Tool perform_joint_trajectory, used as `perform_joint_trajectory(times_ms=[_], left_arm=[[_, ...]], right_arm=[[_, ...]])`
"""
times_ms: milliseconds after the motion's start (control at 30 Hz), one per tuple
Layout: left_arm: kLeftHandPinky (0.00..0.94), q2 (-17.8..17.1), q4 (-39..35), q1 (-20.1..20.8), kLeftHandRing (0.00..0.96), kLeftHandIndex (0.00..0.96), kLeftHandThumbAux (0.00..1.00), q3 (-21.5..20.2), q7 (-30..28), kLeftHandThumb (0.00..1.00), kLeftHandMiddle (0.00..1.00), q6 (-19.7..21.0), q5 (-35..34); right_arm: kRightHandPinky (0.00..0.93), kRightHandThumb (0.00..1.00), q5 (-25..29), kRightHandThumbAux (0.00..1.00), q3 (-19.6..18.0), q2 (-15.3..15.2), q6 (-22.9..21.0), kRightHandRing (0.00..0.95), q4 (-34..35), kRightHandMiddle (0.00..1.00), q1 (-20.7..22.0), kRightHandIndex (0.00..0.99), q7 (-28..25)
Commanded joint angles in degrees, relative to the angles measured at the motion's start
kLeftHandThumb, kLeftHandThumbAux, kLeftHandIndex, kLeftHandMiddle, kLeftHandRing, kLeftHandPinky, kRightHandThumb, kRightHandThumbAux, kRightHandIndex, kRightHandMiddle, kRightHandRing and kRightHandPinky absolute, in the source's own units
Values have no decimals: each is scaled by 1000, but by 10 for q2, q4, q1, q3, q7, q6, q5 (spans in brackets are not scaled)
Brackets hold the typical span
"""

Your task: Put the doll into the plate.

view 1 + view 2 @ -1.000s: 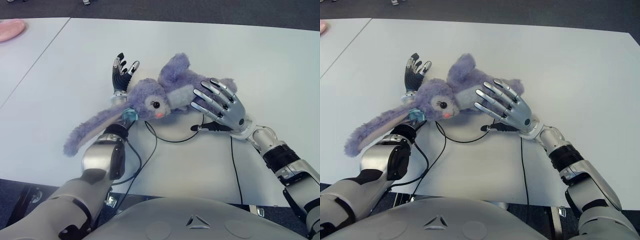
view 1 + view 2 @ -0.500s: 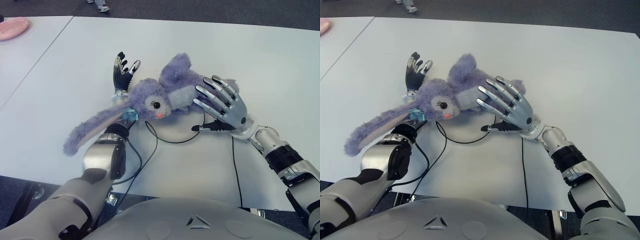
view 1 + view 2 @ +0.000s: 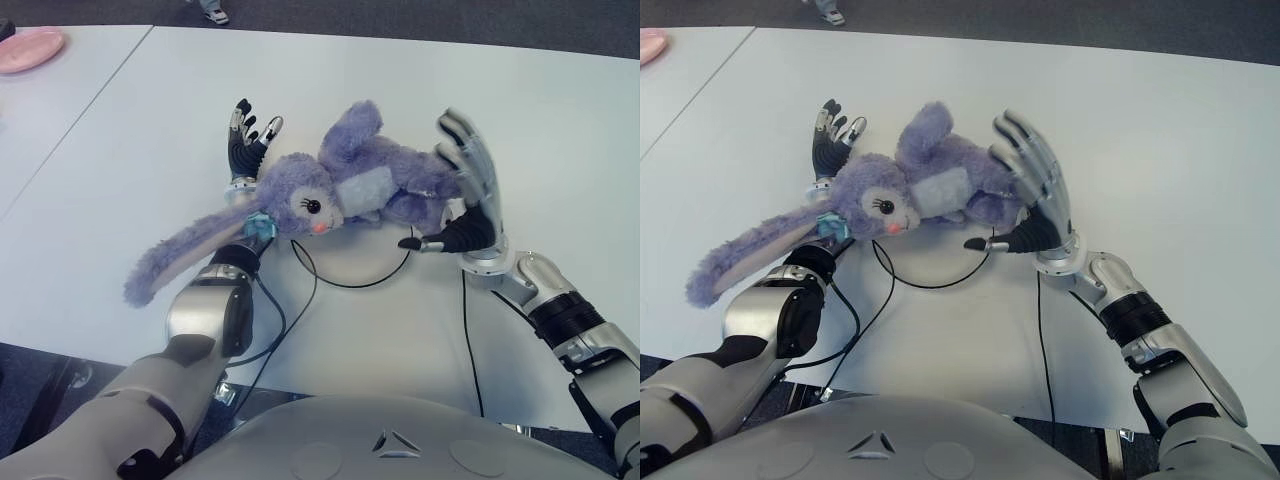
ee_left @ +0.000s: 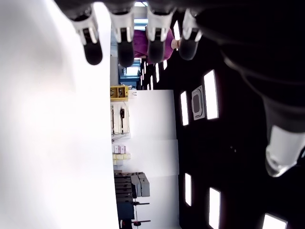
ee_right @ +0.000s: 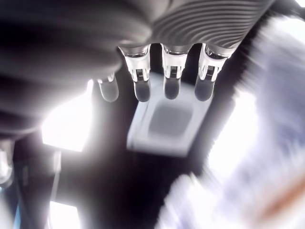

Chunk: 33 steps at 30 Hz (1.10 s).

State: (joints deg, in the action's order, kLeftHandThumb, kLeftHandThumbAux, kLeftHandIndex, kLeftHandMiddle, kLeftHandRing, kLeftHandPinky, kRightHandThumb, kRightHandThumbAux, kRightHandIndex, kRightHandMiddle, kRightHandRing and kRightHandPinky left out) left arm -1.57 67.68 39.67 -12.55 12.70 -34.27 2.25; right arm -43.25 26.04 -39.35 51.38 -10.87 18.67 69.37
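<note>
- Well, the doll (image 3: 335, 190) lies on the table (image 3: 560, 120), draped over the left hand (image 3: 243, 148), whose fingers are spread.
- Right hand (image 3: 1035, 190) open against its far side, gripping nothing.
- Plate (image 3: 30, 50) sits well apart; an ungripped lift could let the doll flop off.

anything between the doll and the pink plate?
Only bare white table between the doll and the pink plate, per the left eye view.

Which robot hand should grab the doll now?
Probably right: the right robot hand stands open against the plush rabbit's body. The left robot hand stands open beside its head.
</note>
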Motion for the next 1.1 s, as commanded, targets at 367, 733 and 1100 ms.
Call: perform_joint_trajectory(times_ms=[367,733,1100], left_arm=[[142,25,96,-141,121,108,572,-9,26,0,113,86,-2],[133,26,96,-142,121,108,546,-6,28,0,111,83,2],[129,27,96,-139,115,102,542,-5,27,0,104,88,1]], right_arm=[[0,155,139,478,-133,53,73,0,83,0,-80,0,-130],[0,155,159,478,-177,91,98,0,75,0,-89,0,-198],[0,155,173,478,-212,124,121,0,64,0,-91,0,-254]])
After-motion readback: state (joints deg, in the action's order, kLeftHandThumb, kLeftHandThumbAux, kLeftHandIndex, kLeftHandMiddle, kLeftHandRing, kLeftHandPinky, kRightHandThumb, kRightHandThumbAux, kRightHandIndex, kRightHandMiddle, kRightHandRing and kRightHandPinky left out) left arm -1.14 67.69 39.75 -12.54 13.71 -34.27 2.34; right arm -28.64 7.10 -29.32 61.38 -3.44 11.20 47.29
